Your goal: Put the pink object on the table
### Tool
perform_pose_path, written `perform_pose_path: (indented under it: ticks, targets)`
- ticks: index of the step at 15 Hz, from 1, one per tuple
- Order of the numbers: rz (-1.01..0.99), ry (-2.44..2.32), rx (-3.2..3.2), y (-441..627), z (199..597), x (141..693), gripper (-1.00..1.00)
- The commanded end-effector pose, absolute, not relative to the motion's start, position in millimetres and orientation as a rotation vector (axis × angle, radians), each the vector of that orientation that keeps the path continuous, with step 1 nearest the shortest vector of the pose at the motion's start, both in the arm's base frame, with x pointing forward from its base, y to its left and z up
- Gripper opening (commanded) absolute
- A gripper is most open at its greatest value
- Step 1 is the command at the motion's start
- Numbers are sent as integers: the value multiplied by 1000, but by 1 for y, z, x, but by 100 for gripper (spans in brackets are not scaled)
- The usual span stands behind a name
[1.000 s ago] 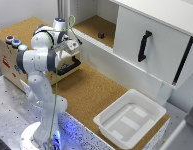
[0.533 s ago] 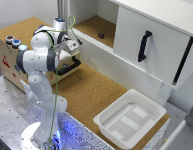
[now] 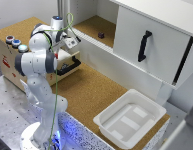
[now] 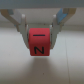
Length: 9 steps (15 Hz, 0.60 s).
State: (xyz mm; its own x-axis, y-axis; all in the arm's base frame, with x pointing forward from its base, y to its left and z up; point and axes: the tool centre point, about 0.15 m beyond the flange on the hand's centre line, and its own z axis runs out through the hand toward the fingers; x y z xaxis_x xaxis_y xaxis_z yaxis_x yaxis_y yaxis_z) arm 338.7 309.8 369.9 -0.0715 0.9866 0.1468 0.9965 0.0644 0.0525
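In the exterior view the white Panda arm (image 3: 38, 75) stands at the near corner of the cork-brown desk (image 3: 93, 92), on the exterior view's left, its upper links folded over toward the wooden drawer box (image 3: 16, 52) behind it. The fingers (image 3: 71, 37) are held high at the arm's top end, above the black-handled drawer (image 3: 66, 65) that sticks out of that box, and close to the edge of the cork-lined cabinet shelf (image 3: 93, 25); from here they are too small and blurred to show whether they grip anything. A small dark item (image 3: 101, 35) sits on the shelf, well apart from the arm. On the box top lie three small round things (image 3: 15, 42). A white plastic tub (image 3: 130, 119) rests on the desk toward the exterior view's right, below the white cabinet door (image 3: 151, 42) with its black handle. A green cable (image 3: 57, 95) hangs down beside the arm. In the wrist view the fingers (image 4: 39, 31) are closed on the pink object (image 4: 39, 41), one pale pad pressed to each side of it; the block hangs between them with a dark letter N on the face toward the camera. Below it is a pale blurred surface with a darker band across it, and the block touches nothing but the pads, so it is held in the air and is not on the desk.
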Motion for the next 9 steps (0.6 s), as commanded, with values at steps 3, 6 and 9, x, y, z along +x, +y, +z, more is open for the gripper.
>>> perform_pose_path:
  ticks: [3, 6, 9]
  targets:
    - [-425, -2034, -2351, 258, 424, 356, -100]
    - [-472, -1853, -2494, 221, 436, 367, -100]
    - [-496, -1635, -2603, 180, 442, 372, -100]
